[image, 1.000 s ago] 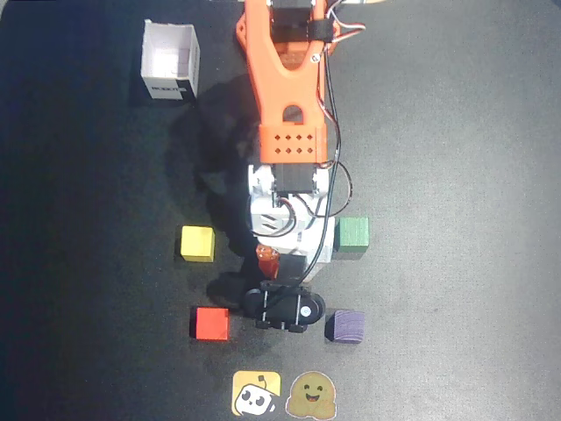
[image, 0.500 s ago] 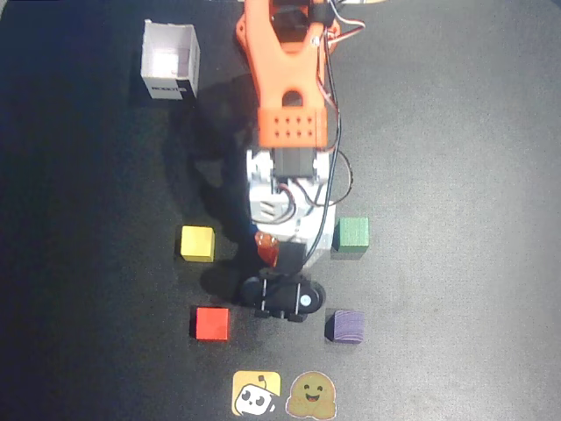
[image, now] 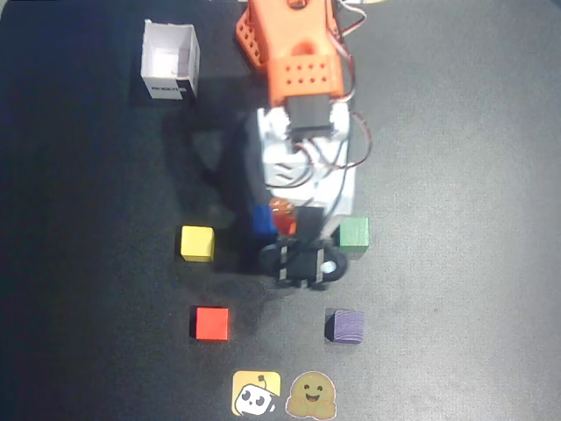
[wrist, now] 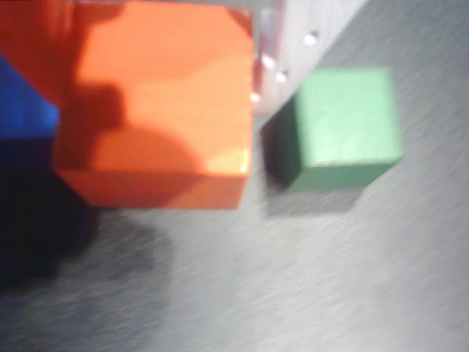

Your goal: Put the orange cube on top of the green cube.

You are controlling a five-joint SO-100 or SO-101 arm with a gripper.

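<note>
In the wrist view the orange cube (wrist: 157, 110) fills the upper left, clamped between an orange finger (wrist: 29, 44) on its left and a pale finger (wrist: 272, 51) on its right. It hangs above the mat and casts a shadow below. The green cube (wrist: 348, 125) rests on the mat just to its right, apart from it. In the overhead view my gripper (image: 282, 213) is shut on the orange cube (image: 281, 209), a little left of the green cube (image: 353, 233). The arm covers most of the held cube there.
A blue cube (image: 261, 219) lies right beside the gripper on its left. Yellow (image: 197, 243), red (image: 211, 323) and purple (image: 345, 325) cubes sit around it on the dark mat. A white open box (image: 171, 61) stands at the upper left. Two stickers (image: 282, 394) lie at the bottom edge.
The arm has drawn back toward the top of the overhead view, carrying the orange cube up and right, closer to the green cube. The blue cube has come into sight.
</note>
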